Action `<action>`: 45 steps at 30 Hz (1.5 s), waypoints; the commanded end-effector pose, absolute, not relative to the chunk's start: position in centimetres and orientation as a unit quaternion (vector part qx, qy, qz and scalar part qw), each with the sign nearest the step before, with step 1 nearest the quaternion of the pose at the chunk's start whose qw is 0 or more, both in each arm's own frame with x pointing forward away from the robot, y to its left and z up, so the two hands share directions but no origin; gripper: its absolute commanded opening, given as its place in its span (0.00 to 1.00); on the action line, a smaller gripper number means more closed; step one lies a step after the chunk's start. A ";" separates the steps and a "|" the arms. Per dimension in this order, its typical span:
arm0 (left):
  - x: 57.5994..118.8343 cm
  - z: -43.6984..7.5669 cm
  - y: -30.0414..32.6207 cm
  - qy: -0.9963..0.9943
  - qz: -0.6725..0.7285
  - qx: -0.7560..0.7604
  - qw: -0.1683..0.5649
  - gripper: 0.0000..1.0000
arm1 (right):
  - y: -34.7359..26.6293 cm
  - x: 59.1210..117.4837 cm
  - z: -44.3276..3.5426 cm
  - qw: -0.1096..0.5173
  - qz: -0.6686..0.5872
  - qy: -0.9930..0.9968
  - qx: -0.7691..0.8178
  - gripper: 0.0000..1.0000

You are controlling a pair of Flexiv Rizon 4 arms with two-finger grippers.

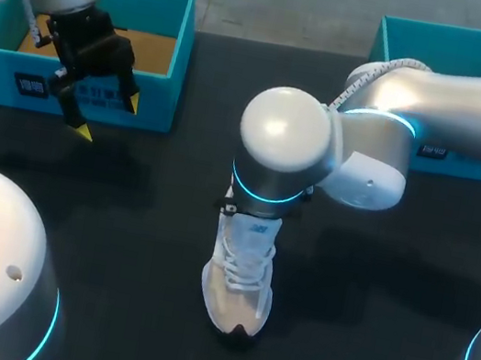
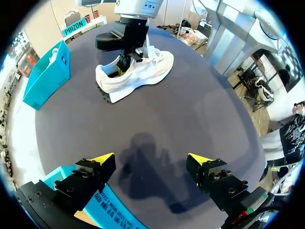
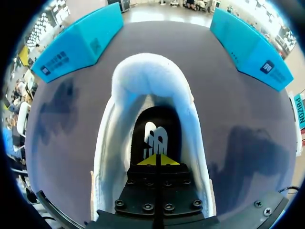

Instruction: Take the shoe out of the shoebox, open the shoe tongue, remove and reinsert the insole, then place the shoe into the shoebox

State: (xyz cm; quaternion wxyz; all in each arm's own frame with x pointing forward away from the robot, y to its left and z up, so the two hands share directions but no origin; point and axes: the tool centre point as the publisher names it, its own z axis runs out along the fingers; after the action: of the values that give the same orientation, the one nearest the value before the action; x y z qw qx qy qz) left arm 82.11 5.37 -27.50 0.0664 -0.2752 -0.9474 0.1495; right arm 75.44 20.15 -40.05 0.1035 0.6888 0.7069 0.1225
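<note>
The shoe (image 1: pixel 238 287) stands on the dark bench (image 1: pixel 389 290), low in the middle of the head view. It is out of the blue shoebox (image 1: pixel 165 55) at the upper left, so that step looks done. The insole job seems to be going on now, and putting the shoe back is left.

Only the right wrist view looks inside the shoe. There the right fingers (image 3: pixel 158 160) are squeezed together just above the black insole (image 3: pixel 155 138). I cannot tell if they pinch it. In the head view the arm hides this.

The left fingers (image 2: pixel 151 160) are spread wide and hold nothing.
</note>
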 end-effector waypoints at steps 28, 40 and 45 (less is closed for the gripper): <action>82.1 -27.5 5.4 -0.947 0.149 -0.276 0.067 1.00 | 20.7 74.6 -36.5 0.045 0.079 0.694 0.714 0.09; 82.1 -27.5 5.4 -0.947 0.149 -0.276 0.067 1.00 | 20.8 75.4 -35.9 0.014 0.053 0.699 0.713 0.22; 82.1 -27.5 5.4 -0.947 0.149 -0.276 0.067 1.00 | 20.3 75.1 -36.3 -0.005 0.044 0.694 0.719 0.36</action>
State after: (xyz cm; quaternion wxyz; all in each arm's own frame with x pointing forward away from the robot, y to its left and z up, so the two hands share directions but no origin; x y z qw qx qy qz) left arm 82.11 5.38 -27.50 0.0664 -0.2752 -0.9474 0.1495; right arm 74.94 20.68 -35.92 0.0032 0.7195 0.6932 0.0424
